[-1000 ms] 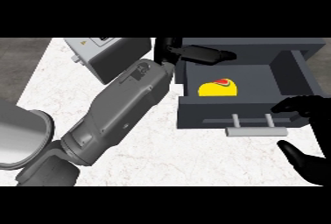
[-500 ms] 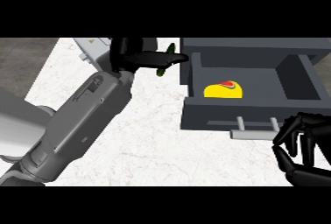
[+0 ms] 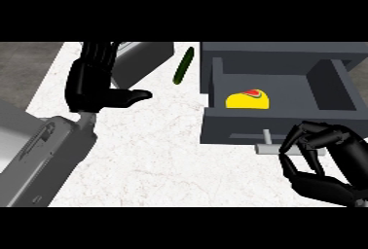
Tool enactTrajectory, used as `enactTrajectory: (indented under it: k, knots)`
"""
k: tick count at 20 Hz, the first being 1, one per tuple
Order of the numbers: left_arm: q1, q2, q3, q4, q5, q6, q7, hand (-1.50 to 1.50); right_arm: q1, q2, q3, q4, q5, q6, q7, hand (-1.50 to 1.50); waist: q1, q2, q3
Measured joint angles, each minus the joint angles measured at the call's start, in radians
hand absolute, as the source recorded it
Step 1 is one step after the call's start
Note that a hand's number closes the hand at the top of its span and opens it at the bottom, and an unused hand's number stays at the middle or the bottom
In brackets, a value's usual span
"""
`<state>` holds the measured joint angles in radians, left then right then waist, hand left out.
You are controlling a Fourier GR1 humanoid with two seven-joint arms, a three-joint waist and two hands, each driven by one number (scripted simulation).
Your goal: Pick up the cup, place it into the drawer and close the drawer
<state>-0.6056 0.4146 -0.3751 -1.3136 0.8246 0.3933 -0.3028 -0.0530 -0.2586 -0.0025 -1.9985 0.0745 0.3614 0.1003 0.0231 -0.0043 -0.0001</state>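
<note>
The cup (image 3: 248,99), yellow with a red and green patch on top, is lying inside the open drawer (image 3: 338,82), near the front wall and toward the left side of the compartment; only its upper surface is showing, so its shape is hard to make out. The drawer is standing pulled out from the dark cabinet, and its right side is running out past the picture's edge. The handle (image 3: 267,147), a pale bar on the drawer's front, is being partly covered by the right hand (image 3: 323,160), whose fingers are curling over just beside the bar; whether they are actually touching it cannot be told, and nothing is showing inside the curl. The lower part of that hand is being cut off at the bottom right. The left hand (image 3: 97,85) is hanging over the white counter (image 3: 165,155) with its fingers straight and the thumb sticking out to the right, holding nothing. It is partly hiding a grey box (image 3: 144,56) at the top. A thin green vegetable (image 3: 183,65) is lying tilted between the box and the drawer.
</note>
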Motion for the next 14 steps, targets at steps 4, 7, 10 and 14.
enactTrajectory:
  k: [4,7,10,14]
  knots:
    - [0.108,0.054,0.027,-0.071,0.014,-0.055,-0.009,-1.5,-0.003,-0.048,0.07,0.034,0.175,0.001,-0.078,1.5,0.006,0.001,0.0]
    - [0.181,0.075,0.034,-0.119,0.011,-0.08,-0.022,-1.5,-0.028,-0.077,0.121,0.103,0.31,-0.021,-0.134,1.5,0.008,0.003,0.0]
    - [0.238,0.112,0.07,-0.138,0.022,-0.132,-0.027,-1.5,-0.059,-0.08,0.165,0.207,0.429,-0.071,-0.196,1.5,0.005,0.005,0.0]
    - [0.346,0.141,0.122,-0.173,0.026,-0.201,-0.048,-1.5,-0.097,-0.046,0.219,0.326,0.547,-0.136,-0.231,-1.5,-0.002,0.005,0.0]
